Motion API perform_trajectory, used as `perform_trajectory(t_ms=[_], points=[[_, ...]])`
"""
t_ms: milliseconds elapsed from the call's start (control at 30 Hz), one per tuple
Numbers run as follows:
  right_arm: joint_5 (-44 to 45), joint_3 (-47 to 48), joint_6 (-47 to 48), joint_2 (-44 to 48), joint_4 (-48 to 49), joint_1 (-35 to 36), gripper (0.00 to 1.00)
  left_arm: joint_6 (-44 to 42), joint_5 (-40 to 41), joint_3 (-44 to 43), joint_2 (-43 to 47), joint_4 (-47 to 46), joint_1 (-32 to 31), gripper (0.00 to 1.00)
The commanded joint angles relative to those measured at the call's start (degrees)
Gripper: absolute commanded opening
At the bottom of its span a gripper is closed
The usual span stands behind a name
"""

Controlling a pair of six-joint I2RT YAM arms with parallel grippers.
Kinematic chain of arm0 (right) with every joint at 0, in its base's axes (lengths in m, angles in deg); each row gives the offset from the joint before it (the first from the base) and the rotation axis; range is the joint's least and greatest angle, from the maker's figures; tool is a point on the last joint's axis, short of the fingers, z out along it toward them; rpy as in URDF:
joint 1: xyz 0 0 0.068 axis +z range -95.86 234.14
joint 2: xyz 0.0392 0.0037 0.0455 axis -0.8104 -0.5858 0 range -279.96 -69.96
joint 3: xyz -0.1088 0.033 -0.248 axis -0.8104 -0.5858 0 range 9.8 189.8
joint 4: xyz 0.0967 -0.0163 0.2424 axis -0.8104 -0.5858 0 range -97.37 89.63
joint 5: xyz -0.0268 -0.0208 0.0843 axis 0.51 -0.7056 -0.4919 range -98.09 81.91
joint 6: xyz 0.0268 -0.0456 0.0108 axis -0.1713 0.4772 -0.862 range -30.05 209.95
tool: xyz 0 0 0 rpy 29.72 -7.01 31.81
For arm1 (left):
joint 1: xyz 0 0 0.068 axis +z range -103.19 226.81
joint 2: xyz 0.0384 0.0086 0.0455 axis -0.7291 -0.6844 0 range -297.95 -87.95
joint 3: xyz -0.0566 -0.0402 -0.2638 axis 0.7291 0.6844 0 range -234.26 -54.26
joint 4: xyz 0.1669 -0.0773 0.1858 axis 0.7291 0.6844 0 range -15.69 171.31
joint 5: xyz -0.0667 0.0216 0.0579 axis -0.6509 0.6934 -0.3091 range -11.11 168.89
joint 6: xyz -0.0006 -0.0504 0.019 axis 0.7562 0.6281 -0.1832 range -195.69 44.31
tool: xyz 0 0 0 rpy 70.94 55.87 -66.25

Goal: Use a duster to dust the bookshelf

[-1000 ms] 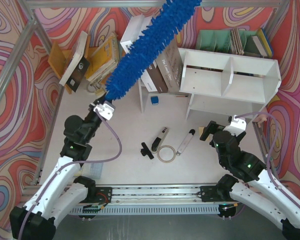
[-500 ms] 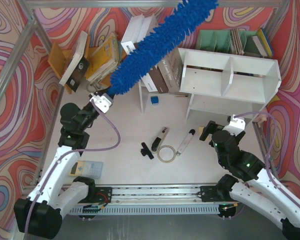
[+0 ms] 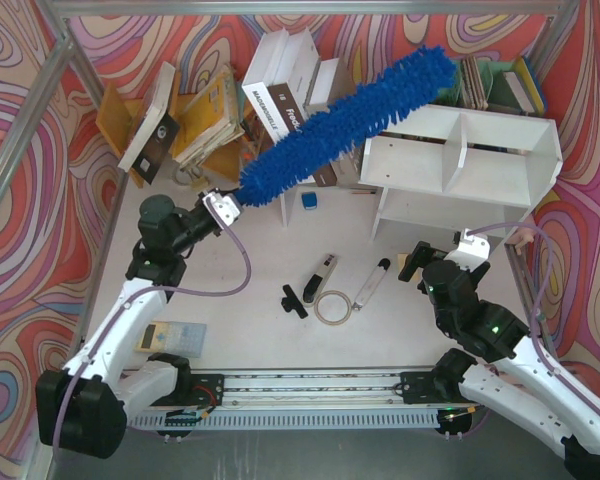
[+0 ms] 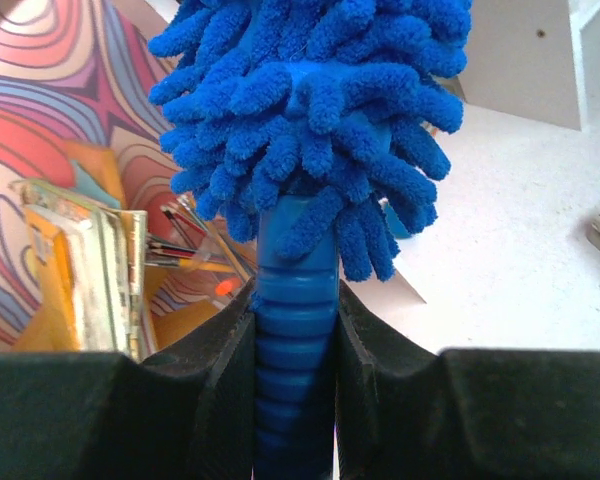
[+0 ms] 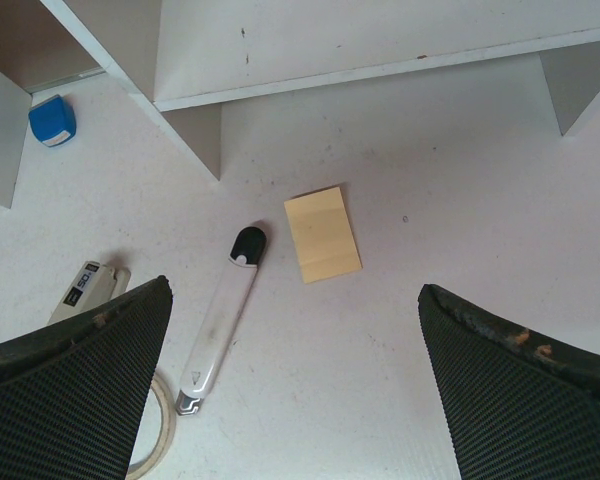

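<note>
Top external: duster [image 3: 345, 128] has swung toward bookshelf [image 3: 500, 165].

A yellow sticky note [image 5: 323, 235] lies just beside a black-ended white utility knife, not touching.

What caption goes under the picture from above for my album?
Left pincer holds the blue duster slanted toward the white bookshelf; the open right pincer hovers in front of it.

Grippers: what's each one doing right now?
Left gripper: closed on the duster handle.
Right gripper: open, holding nothing.
</note>
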Motion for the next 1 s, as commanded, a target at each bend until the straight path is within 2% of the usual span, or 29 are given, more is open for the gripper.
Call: perform_trajectory(t_ms=[0, 133, 300, 533, 700, 967], points=[[1.17, 0.73, -0.55, -0.07, -0.2, -0.08, 0.99, -1.74, -1.6, 0.07, -2.38, 1.14, 0.2, 0.0], [1.16, 0.7, -0.46, -0.07, -0.18, -0.08, 0.99, -2.11, -1.53, 0.2, -2.62, 0.76, 0.2, 0.0], [1.08, 0.73, -0.03, -0.21, 0.39, -0.12, 0.99, -6.41, -0.29, -0.5, -3.24, 5.06, 0.2, 0.0], [0.99, 0.83, -0.1, -0.44, 0.12, -0.08, 0.99, -2.9, 0.26, -0.32, 0.18, 0.76, 0.2, 0.0], [1.08, 0.91, -0.05, -0.65, 0.16, -0.08, 0.99, -2.96, -0.08, -0.57, 2.08, 1.31, 0.2, 0.0], [1.16, 1.02, -0.15, -1.05, 0.07, -0.08, 0.99, -3.31, -0.47, 0.18, -4.42, 2.23, -2.11, 0.0]])
